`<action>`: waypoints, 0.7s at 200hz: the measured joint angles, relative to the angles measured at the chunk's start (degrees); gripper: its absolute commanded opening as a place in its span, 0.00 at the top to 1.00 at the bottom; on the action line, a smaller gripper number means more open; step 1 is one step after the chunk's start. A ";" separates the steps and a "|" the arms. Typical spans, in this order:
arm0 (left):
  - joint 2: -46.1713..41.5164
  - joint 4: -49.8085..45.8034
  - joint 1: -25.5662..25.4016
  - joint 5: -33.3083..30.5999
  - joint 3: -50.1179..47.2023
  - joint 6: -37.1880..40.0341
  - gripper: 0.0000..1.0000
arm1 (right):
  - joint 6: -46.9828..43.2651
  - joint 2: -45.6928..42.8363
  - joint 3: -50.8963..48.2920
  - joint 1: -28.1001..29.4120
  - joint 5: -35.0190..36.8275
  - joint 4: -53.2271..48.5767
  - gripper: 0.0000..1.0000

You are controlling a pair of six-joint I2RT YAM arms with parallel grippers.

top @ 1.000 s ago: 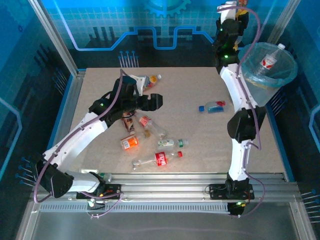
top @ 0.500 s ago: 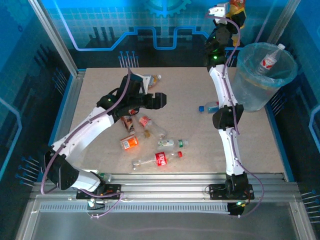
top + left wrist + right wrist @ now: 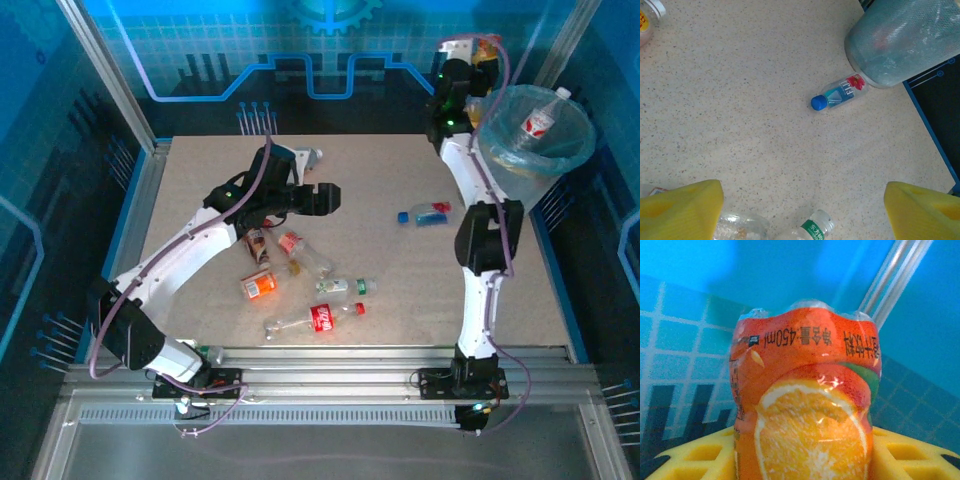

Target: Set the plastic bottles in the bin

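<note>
The bin (image 3: 560,160) stands at the table's far right corner with a red-and-white labelled bottle (image 3: 540,120) inside. My right gripper (image 3: 482,52) is raised just left of the bin's rim, shut on an orange juice bottle (image 3: 805,405) that sits between its yellow fingers (image 3: 695,457). My left gripper (image 3: 325,200) hovers open over mid-table with nothing between its fingers (image 3: 680,210). A blue-capped bottle (image 3: 425,213) lies beside the bin (image 3: 905,40). A red-labelled bottle (image 3: 320,318), an orange bottle (image 3: 260,285), a green-labelled clear bottle (image 3: 345,287) and others lie in a cluster under the left arm.
One more bottle (image 3: 308,157) lies near the table's far edge behind the left wrist. Metal frame posts and blue walls enclose the table (image 3: 400,330). A rail runs along the near edge by the arm bases.
My right arm swung left away from the bin, then back toward its rim, still holding the orange bottle. The left gripper drifted a little to the right.
</note>
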 measured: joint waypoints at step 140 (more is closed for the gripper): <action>2.19 -0.48 -1.81 -0.07 1.07 -0.24 0.15 | 17.20 -18.60 -17.38 -6.82 -12.74 -6.64 0.57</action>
